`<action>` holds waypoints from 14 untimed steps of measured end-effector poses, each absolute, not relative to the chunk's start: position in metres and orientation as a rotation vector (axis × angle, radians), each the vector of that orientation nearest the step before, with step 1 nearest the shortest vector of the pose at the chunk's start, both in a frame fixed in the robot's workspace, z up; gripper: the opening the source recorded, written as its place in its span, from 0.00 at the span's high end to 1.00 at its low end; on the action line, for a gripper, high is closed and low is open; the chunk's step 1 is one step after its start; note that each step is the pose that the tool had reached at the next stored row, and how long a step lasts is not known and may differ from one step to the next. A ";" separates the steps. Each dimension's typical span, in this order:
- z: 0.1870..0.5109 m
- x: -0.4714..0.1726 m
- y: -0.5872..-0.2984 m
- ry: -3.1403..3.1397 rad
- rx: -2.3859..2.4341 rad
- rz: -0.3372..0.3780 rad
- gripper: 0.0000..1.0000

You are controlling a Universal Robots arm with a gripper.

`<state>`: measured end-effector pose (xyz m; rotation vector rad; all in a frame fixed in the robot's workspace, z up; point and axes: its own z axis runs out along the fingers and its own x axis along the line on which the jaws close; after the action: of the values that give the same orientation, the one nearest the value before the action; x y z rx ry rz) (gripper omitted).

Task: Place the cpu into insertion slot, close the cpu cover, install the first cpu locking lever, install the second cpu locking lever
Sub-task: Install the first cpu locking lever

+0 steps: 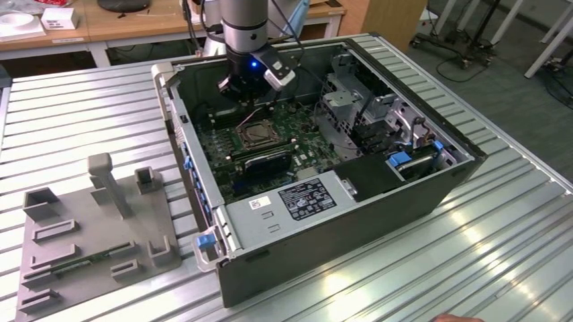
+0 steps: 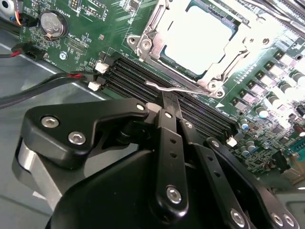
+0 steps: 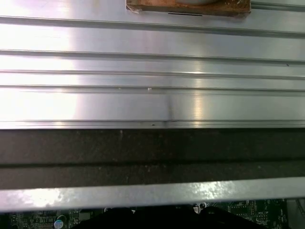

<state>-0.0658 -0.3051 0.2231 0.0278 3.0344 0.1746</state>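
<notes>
The open computer case (image 1: 430,194) lies on a slatted metal table. On its green motherboard sits the insertion slot (image 1: 257,135). In the second wrist view the cpu (image 2: 200,36) shows its pale face inside the slot. The silvery cpu cover (image 2: 147,43) lies down flat around it. A thin wire locking lever (image 2: 190,87) stands raised at a slant from the socket's corner. My gripper (image 2: 170,98) is shut, its black fingers pressed together, with the tips right at that lever's hooked end. In the exterior view the gripper (image 1: 248,99) hangs just behind the socket, inside the case.
Long black memory slots (image 2: 143,76) lie between the gripper and the socket. Red and black cables (image 2: 47,81) and a coin cell (image 2: 52,25) are beside them. A grey power supply (image 1: 296,201) and a drive cage (image 1: 358,100) crowd the case. A grey fixture (image 1: 90,228) stands on the exterior view's left.
</notes>
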 end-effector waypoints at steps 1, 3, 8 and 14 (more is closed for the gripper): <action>0.223 -0.066 -0.305 3.034 0.028 0.175 0.89; 0.224 -0.066 -0.305 3.034 0.028 0.175 0.89; 0.225 -0.066 -0.305 3.035 0.028 0.174 0.89; 0.229 -0.066 -0.305 3.034 0.028 0.175 0.89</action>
<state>-0.0658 -0.3051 0.2287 0.0278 3.0344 0.1746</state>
